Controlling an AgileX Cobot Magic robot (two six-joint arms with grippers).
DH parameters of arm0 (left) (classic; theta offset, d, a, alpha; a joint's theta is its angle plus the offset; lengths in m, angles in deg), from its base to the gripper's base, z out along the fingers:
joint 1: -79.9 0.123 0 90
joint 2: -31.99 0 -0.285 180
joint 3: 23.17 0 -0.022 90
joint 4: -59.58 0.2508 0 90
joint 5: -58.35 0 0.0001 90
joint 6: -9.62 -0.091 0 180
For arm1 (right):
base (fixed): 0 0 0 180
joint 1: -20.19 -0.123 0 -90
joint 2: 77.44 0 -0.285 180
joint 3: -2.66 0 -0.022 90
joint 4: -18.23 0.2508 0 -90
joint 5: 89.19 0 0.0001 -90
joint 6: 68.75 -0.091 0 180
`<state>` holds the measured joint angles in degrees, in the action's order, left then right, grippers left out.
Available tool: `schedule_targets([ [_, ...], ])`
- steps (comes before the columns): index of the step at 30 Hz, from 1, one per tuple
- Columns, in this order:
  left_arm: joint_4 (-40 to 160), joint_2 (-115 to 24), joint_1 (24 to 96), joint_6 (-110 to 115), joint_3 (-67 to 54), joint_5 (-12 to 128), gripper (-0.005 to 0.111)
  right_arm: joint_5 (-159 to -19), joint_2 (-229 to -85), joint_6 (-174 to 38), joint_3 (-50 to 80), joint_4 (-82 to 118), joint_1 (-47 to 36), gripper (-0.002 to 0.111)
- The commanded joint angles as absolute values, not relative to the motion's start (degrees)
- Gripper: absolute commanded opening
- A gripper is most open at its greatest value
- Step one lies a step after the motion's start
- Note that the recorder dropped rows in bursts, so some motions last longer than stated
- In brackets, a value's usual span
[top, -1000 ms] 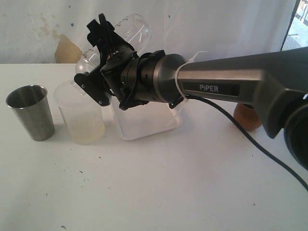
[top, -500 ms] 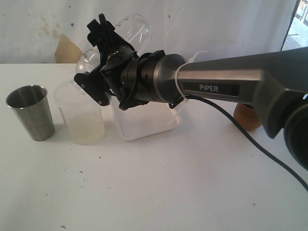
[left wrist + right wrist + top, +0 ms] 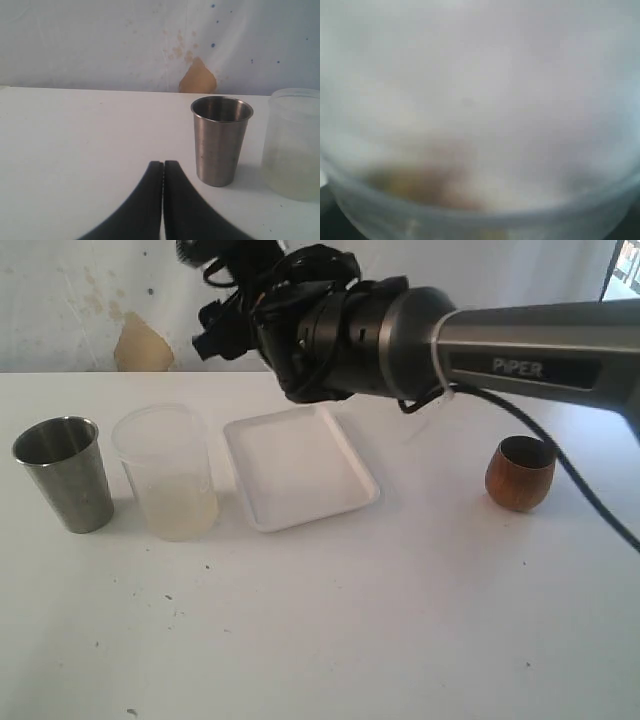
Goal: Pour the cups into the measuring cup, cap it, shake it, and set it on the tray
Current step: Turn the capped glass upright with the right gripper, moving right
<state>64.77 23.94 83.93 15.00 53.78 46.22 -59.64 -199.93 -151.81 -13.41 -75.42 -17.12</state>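
While holding the clear cup (image 3: 480, 150) in wide right jaws, with left jaws shut empty, keep level; lower onto tray (image 3: 300, 465), 3 o'clock of frosted cup (image 3: 168, 475).

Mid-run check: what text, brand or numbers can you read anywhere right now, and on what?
"PiPER": on the grey link of the right arm, slightly blurred.
Too blurred to read: any scale on the clear cup filling the right wrist view.
No print visible: steel tumbler, frosted cup, tray, wooden cup.
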Motion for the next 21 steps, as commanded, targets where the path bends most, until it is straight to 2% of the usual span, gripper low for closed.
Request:
schedule_targets([
  [1, 64.7, 24.2, 83.8, 15.2, 54.0, 46.7, 0.001, -66.4, -196.6, -160.7, -10.1, -70.4, -14.7, 0.000],
  [5, 64.7, 24.2, 83.8, 15.2, 54.0, 46.7, 0.001, -76.6, -196.6, -174.7, -6.1, -81.4, -11.0, 0.000],
  [11, 64.7, 24.2, 83.8, 15.2, 54.0, 46.7, 0.001, -76.7, -196.8, -175.4, 1.1, -81.7, -6.2, 0.000],
  [15, 64.7, 24.2, 83.8, 15.2, 54.0, 46.7, 0.001, -78.5, -197.1, -169.3, 2.1, -81.7, -4.8, 0.000],
  [21, 64.7, 24.2, 83.8, 15.2, 54.0, 46.7, 0.001, -96.2, -197.3, -157.7, -2.4, -81.7, -4.8, 0.000],
])
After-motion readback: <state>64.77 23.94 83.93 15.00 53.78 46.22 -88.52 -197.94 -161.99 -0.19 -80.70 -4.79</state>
